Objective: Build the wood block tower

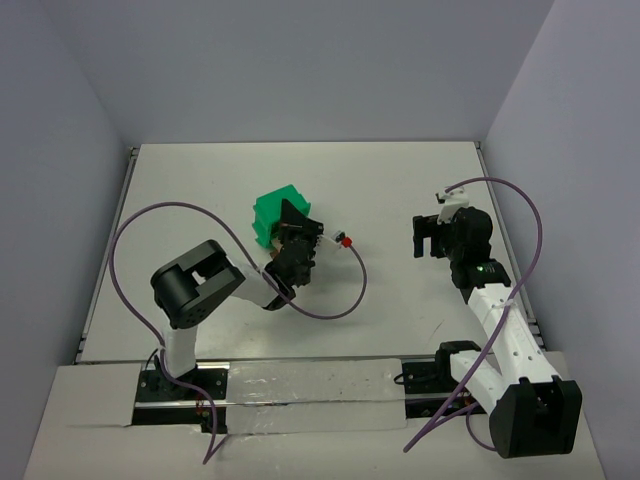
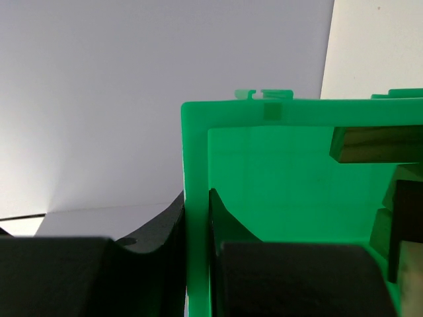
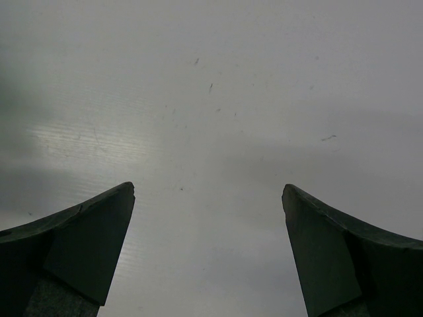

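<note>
The left hand [image 1: 292, 232] was clamped narrow on a side wall of the green bin [image 1: 270, 210], one finger inside it and one outside. The wood blocks [image 2: 375, 144] lay inside that bin, with tan and dark pieces showing behind its wall at the right edge of the left wrist view. The right hand [image 1: 428, 236] hung wide and empty over the worktop [image 1: 390, 180], well apart from the bin.

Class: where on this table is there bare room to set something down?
Bare tabletop: between the green bin and the open right claw, and along the back wall. Crowded: the bin's near side, with the left claw clamping it and a purple cable.
</note>
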Tool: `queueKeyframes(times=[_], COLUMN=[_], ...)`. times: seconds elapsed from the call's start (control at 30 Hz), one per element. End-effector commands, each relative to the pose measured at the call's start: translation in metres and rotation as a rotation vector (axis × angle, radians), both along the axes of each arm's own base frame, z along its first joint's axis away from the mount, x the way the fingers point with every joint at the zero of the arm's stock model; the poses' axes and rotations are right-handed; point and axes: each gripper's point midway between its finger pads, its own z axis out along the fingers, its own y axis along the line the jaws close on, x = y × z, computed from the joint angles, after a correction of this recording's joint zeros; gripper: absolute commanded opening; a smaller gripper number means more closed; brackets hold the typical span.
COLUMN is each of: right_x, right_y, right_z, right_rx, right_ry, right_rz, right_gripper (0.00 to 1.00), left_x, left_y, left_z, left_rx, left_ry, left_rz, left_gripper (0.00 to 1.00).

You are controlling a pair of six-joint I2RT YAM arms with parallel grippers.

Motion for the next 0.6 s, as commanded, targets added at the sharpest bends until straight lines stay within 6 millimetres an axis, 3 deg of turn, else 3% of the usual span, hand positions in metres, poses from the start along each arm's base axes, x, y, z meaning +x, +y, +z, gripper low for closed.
queueKeyframes(times=[0.0,0.27,0.57], right_x=[0.008,0.008,0.008], right_y=[-0.003,-0.003,-0.003], right_z=[0.028,0.028,0.028], right_rx=[-0.004,-0.002,0.0], right_ry=[-0.076,-0.075,-0.074], right_rz=[-0.011,-0.011,-0.011], right_gripper=[1.0,1.0,1.0], left_x=[-0.011,-0.015,-0.009], left_y=[0.006,0.004,-0.003], left_z=[0.042,0.045,0.07], left_rx=[-0.178,-0.179,-0.232], left_ry=[-0.179,-0.221,-0.226], left_rz=[-0.01,-0.017,-0.012], left_gripper=[0.0,0.0,0.0])
